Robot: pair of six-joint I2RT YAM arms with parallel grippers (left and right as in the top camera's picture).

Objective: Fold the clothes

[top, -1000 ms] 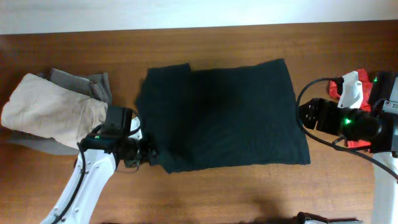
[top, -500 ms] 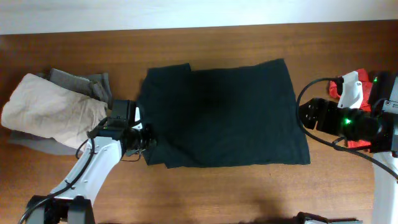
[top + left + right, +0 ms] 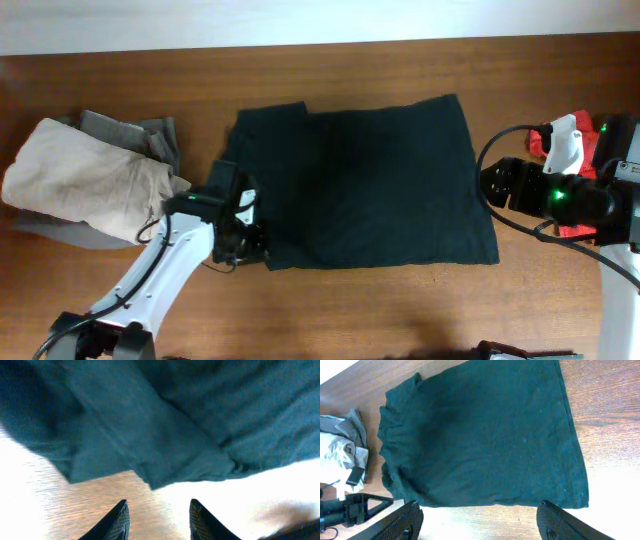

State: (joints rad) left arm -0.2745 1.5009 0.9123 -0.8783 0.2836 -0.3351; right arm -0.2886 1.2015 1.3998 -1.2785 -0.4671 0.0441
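Black T-shirt (image 3: 370,185) lies spread on the desk (image 3: 400,310). Left gripper (image 3: 158,503) at its 8 o'clock corner, jaws apart, empty; right gripper (image 3: 479,505) at 3 o'clock, apart, empty

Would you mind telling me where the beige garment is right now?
In the overhead view the beige garment lies at the table's left end, resting on a grey garment, just left of the left gripper and the black T-shirt.

T-shirt (image 3: 360,185) centre; garment pile (image 3: 85,180) left; left tool (image 3: 248,243) at T-shirt's near-left corner.
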